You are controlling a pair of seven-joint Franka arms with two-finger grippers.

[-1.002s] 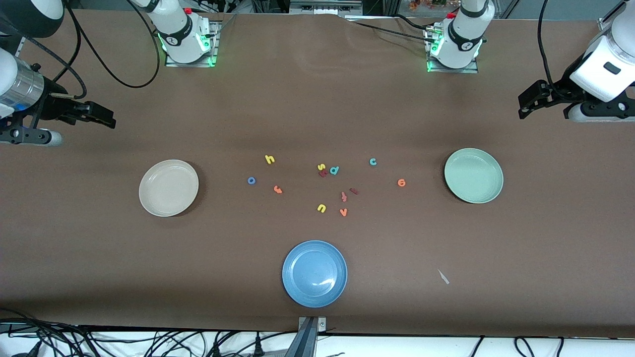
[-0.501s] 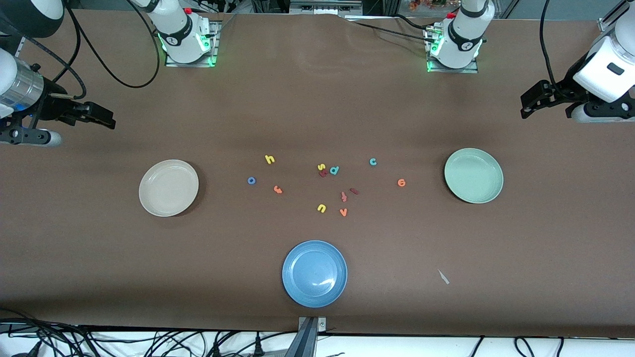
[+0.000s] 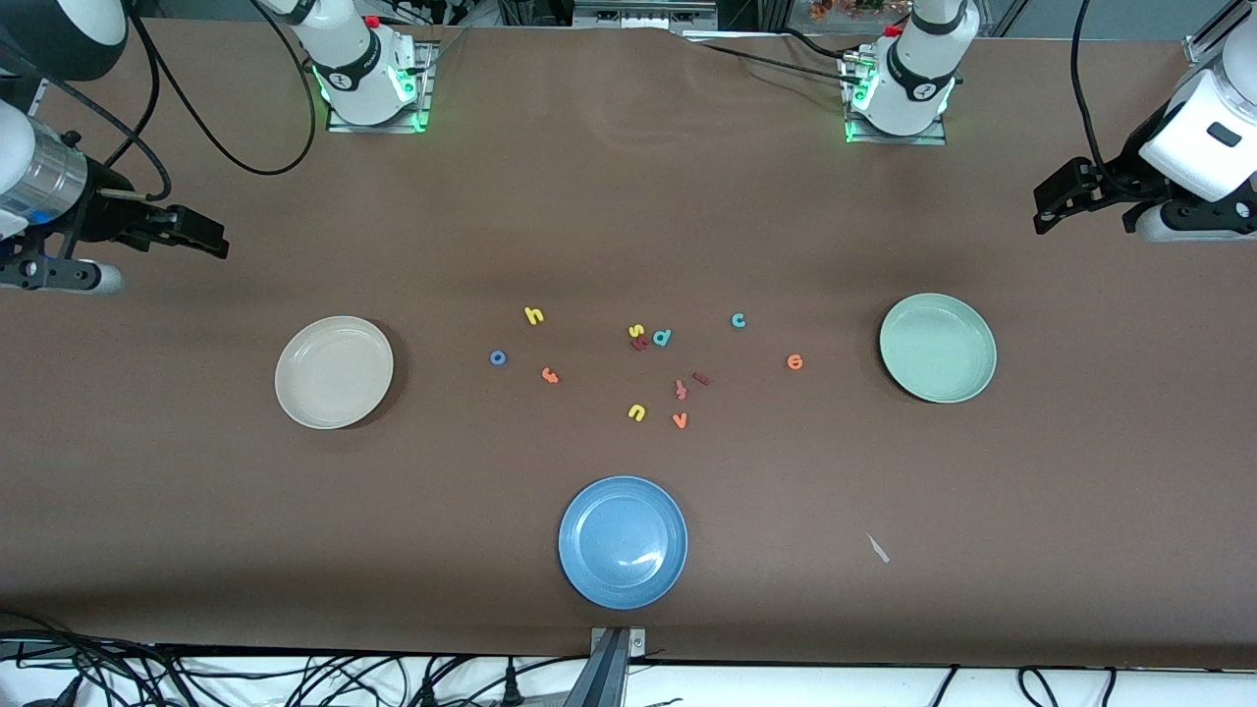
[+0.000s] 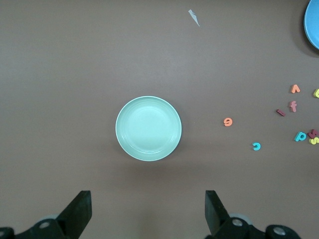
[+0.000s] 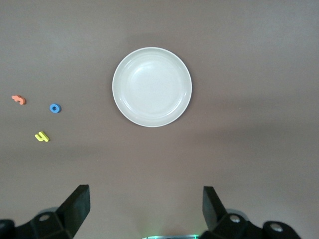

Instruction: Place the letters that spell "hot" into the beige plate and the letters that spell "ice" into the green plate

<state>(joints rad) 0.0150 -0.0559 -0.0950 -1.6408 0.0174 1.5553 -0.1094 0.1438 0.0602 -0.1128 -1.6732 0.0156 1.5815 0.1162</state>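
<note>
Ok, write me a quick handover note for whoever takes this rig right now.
Left gripper: open, empty, up over bare table near the pale mint-green plate.
Right gripper: open, empty, over the table near the cream-beige plate.
Both plates hold nothing; the blue plate too.
Done: nothing placed yet.
Left: yellow foam h, blue ring o and orange t go into the beige plate; teal c, orange e and dark red bar i into the green one. All lie loose mid-table among spare letters.
</note>
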